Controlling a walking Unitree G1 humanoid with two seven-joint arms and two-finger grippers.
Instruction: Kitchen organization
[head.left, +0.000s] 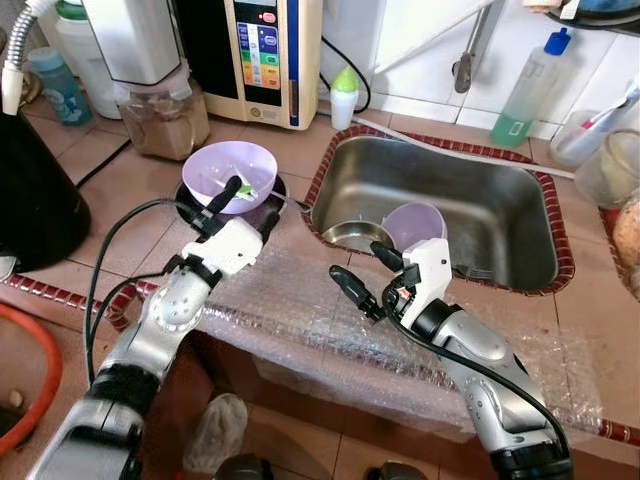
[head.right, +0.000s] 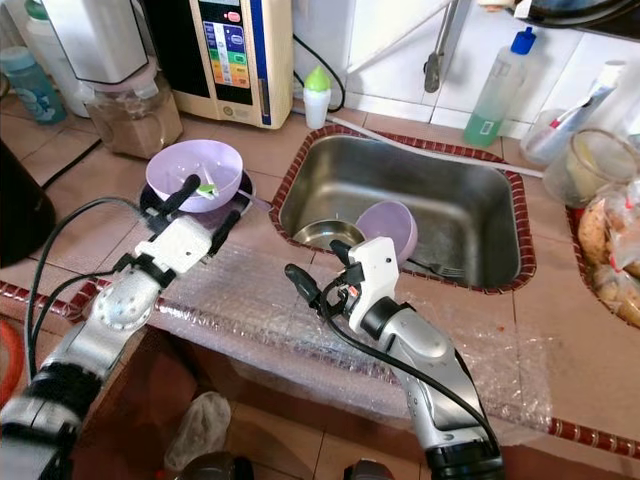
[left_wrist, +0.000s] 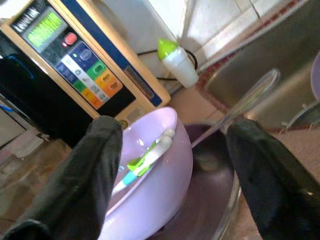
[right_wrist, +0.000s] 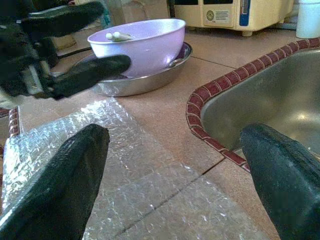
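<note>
Beside the sink's (head.left: 545, 215) left rim, the left gripper (head.left: 252, 207), fingers spread, straddles the lilac bowl (head.left: 215, 170) as if to grasp it, while the right gripper (head.left: 363, 270) hovers open nearby.

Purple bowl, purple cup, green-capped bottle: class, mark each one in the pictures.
purple bowl (head.left: 222, 168), left eye view, on its inner wall.
purple cup (head.left: 420, 226), left eye view, on its side, in the sink.
green-capped bottle (left_wrist: 176, 64), left wrist view, on its white body.
</note>
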